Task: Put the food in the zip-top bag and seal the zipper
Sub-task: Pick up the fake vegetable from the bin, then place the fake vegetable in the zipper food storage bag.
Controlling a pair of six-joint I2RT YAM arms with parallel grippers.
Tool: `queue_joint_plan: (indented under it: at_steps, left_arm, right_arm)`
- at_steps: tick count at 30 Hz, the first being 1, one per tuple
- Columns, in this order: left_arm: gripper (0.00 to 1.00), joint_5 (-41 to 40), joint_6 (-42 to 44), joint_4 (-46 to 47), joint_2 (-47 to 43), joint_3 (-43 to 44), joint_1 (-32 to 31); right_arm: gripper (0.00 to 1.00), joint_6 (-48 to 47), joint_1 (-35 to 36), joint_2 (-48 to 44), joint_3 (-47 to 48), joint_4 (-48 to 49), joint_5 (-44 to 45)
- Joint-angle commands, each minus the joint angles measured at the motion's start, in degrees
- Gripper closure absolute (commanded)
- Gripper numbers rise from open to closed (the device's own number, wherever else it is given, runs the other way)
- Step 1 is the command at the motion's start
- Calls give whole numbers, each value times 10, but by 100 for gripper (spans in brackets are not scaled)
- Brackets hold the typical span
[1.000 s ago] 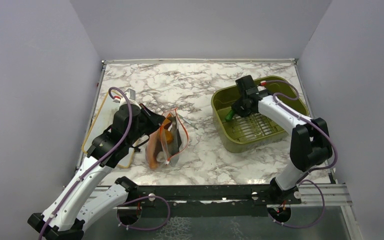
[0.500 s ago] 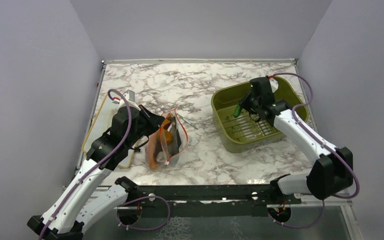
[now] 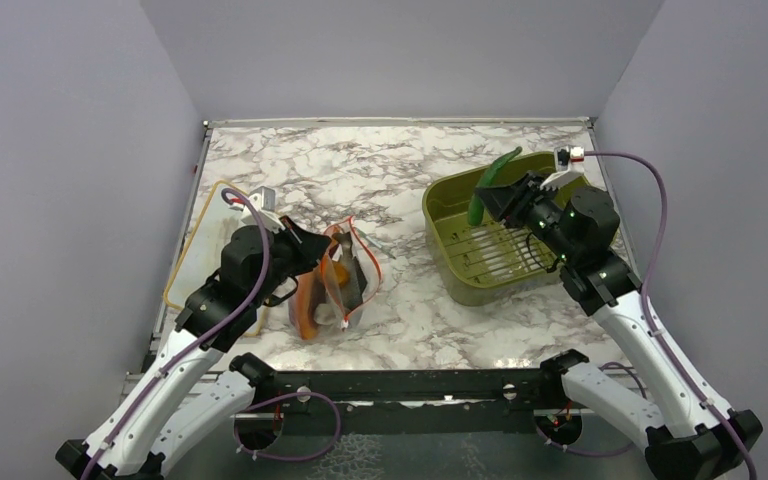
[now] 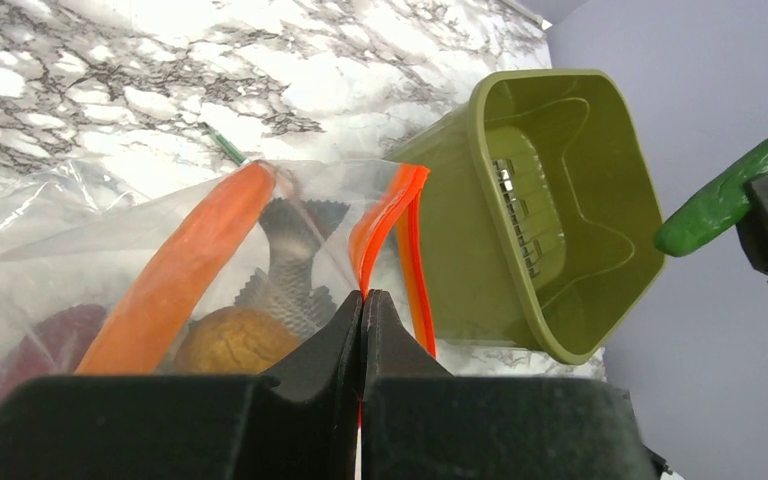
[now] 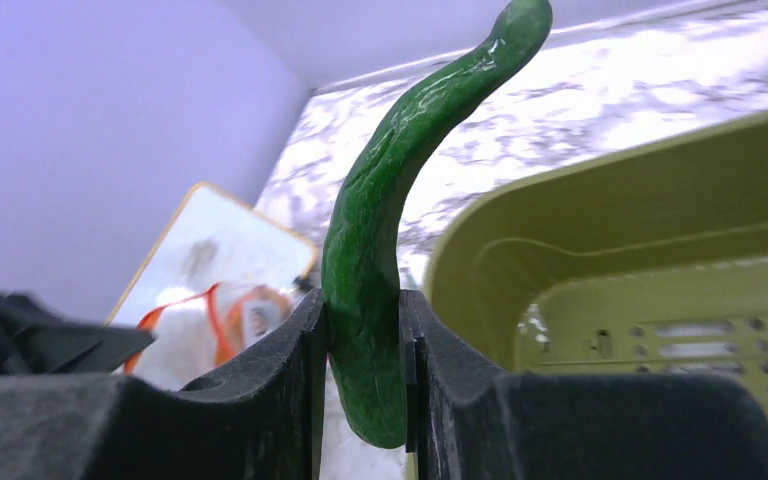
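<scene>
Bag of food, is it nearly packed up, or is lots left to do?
Partly. Done: an orange piece and other foods already sit inside the bag. In hand: the left gripper pinches the zipper edge, holding the mouth open, while the right gripper holds the green food above the tub. Left: drop it in, then seal the zipper.

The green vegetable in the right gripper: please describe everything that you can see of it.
The green vegetable is long, thin and curved, with a glossy, plastic-looking skin and a rounded tip. The right gripper is shut on its lower part, the rest sticking out beyond it. It hangs over the olive tub, touching only the gripper.
</scene>
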Motion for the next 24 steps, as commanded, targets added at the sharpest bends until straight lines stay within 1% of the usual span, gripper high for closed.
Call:
queue_joint_plan:
  at_steps: [1,4,10,17,24]
  left_arm:
    - [100,15,11,48,-22,-5,-1]
    - [100,19,13,52,-21,-13,-1]
    - [100,26,10,58,-13,-15,-1]
    - [100,18,5,60,-15,-7,-1]
    - [100,32,-8,69,-12,-7,-1]
  right_arm:
    - [82,-12,-1,12,7,38,-162]
    - [81,3,14,22,7,51,-199]
    - [81,28,64,40,-11,106,-225]
    - [80,45,196,94,10,142,-195]
    - [80,68,279,142,30,152,-167]
